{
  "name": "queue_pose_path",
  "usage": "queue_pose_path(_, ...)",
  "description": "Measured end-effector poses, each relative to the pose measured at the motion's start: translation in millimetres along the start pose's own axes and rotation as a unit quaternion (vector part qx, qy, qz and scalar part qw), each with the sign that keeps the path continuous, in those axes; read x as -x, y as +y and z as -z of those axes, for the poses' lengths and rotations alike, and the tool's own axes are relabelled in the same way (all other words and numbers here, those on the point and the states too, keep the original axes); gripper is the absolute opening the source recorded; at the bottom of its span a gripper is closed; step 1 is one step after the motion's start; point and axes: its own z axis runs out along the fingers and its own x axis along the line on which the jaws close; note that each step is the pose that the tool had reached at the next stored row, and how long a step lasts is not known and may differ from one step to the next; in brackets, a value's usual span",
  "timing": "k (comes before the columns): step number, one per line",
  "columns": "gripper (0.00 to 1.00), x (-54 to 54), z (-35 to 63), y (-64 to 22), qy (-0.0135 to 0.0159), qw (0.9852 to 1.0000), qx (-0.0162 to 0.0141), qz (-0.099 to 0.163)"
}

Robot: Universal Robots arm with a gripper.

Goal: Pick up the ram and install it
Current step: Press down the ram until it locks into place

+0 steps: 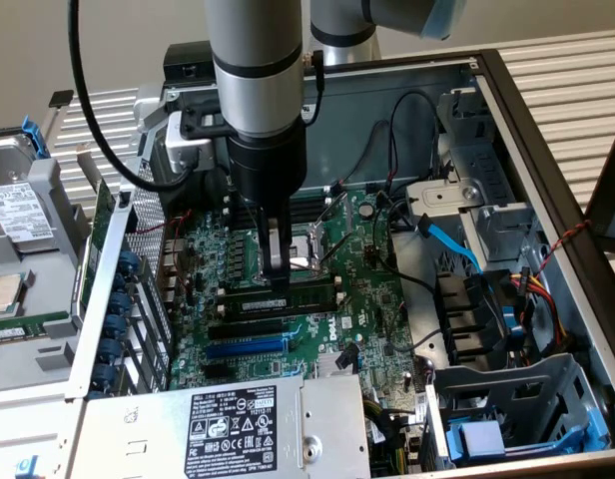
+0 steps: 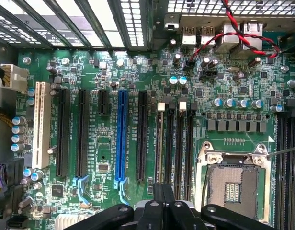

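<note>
Gripper (image 1: 276, 279) of black metal, clenched shut with nothing between the fingers, poised low inside an open grey metal computer case (image 1: 547, 150) over a green motherboard (image 1: 387, 299). Ram (image 1: 306, 293), a long thin green circuit-board stick with black chips, on edge in a black memory slot just beside the silver processor socket (image 1: 309, 251). Stick directly beneath the fingertips, tips at its upper edge near the middle of its length; actual contact not discernible. Long blue expansion slot (image 1: 246, 348) nearby, apart from the tool. Wrist view: closed fingers above the memory slots beside the socket.
</note>
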Motion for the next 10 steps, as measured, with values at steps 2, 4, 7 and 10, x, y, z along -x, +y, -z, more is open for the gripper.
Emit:
queue_pose_path(2, 0.11, 0.0, -0.6, -0.1, 0.0, 1.0, 0.0, 0.0)
queue_pose_path(4, 0.11, 0.0, -1.0, 0.0, 0.0001, 1.0, 0.0001, 0.0)
queue_pose_path(7, 0.11, 0.0, -1.4, -0.1, 0.0002, 1.0, 0.0, 0.0)
queue_pose_path(10, 0.11, 0.0, -1.6, -0.2, 0.0008, 1.0, 0.0, 0.0)
